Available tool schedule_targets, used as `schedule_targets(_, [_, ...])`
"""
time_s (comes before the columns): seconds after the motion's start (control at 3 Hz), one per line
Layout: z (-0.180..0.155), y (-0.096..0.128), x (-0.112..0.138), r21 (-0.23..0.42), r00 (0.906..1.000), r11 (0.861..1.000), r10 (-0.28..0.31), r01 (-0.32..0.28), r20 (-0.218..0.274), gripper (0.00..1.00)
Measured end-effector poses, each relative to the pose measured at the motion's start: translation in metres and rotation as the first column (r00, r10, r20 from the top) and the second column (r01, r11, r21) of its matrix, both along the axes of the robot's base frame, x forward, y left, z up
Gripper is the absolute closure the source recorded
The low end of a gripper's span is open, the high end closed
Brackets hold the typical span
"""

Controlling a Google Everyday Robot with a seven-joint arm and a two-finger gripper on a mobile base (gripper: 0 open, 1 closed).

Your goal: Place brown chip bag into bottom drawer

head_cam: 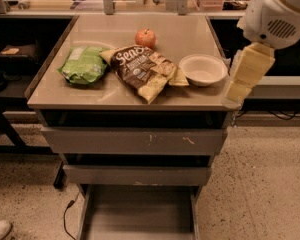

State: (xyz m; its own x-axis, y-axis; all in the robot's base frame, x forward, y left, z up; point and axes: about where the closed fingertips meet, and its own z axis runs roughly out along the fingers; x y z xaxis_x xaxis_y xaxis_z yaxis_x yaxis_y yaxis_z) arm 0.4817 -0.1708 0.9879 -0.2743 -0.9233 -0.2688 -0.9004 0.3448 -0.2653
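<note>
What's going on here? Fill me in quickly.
The robot's gripper hangs at the right edge of the cabinet top, beside the white bowl, touching nothing on it. The brown chip bag lies on the top between the green chip bag and the bowl, with an apple behind it. The bottom drawer stands open at floor level, and the bag is not yet picked up.

The brown bag (142, 71) carries white script beginning "Sens"; the rest of the word and the smaller print below it cannot be made out. Print on the green bag (83, 64) is illegible. The gripper (244, 76) hangs just right of the bowl (202, 69).
</note>
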Motion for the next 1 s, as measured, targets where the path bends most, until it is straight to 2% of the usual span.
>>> schedule_targets(0.33, [0.001, 0.037, 0.04, 0.015, 0.9994, 0.999, -0.034, 0.034, -0.002, 0.0])
schedule_targets(0.67, [-0.002, 0.064, 0.06, 0.049, 0.9996, 0.999, 0.006, -0.004, -0.028, 0.0])
schedule_targets(1.0, [-0.001, 0.068, 0.062, 0.056, 0.9996, 0.998, 0.013, -0.011, -0.023, 0.0])
